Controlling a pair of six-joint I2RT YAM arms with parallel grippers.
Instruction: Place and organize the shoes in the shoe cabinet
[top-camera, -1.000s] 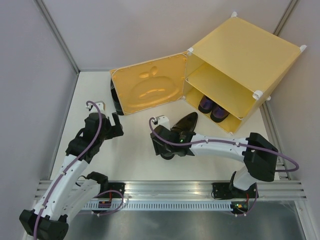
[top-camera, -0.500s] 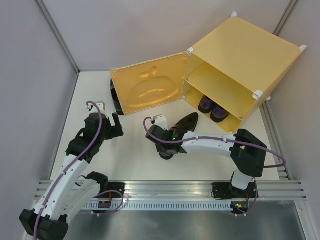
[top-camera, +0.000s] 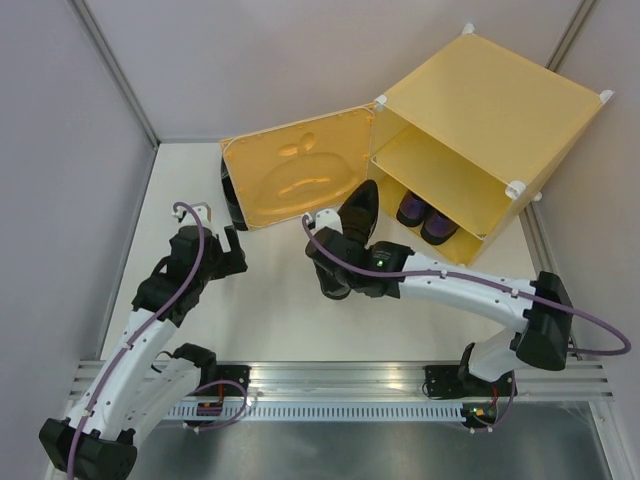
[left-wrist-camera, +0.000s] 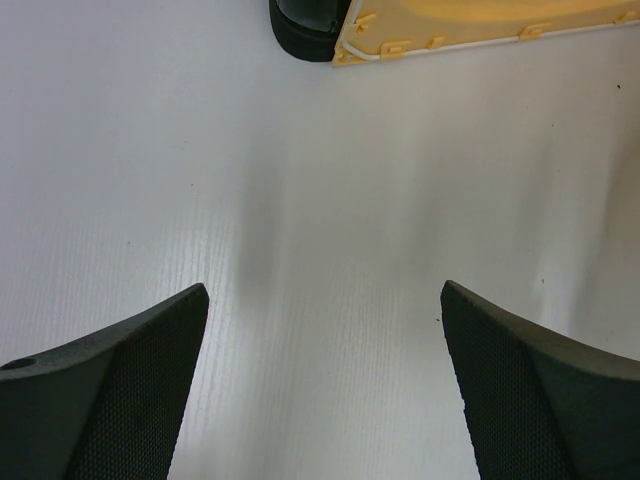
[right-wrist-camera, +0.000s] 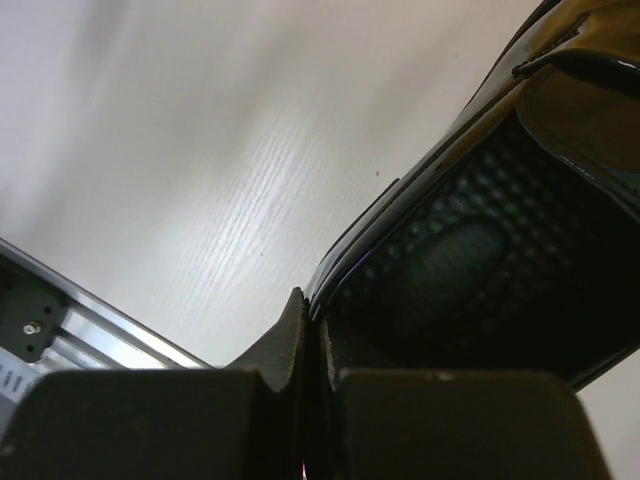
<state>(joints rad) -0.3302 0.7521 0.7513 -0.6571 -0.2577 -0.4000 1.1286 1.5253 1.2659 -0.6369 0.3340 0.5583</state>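
Tightly, right fingers (right-wrist-camera: 280, 345) pinch black shoe (top-camera: 358, 208) beside door (top-camera: 290, 180) edge.

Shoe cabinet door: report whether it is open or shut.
Open. The door stands wide to the left of the shoe cabinet, leaving both compartments exposed, with a pair of shoes visible in the lower one.

Left arm was bent at the elbow and reached forward on its own side. Left gripper (left-wrist-camera: 322, 290) was pointed down, fingers (left-wrist-camera: 120, 390) spread wide apart. Right arm was stretched low toward the left, elbow out right. Right gripper (top-camera: 343, 272) was clamped tight on black shoe (right-wrist-camera: 470, 260) rim.
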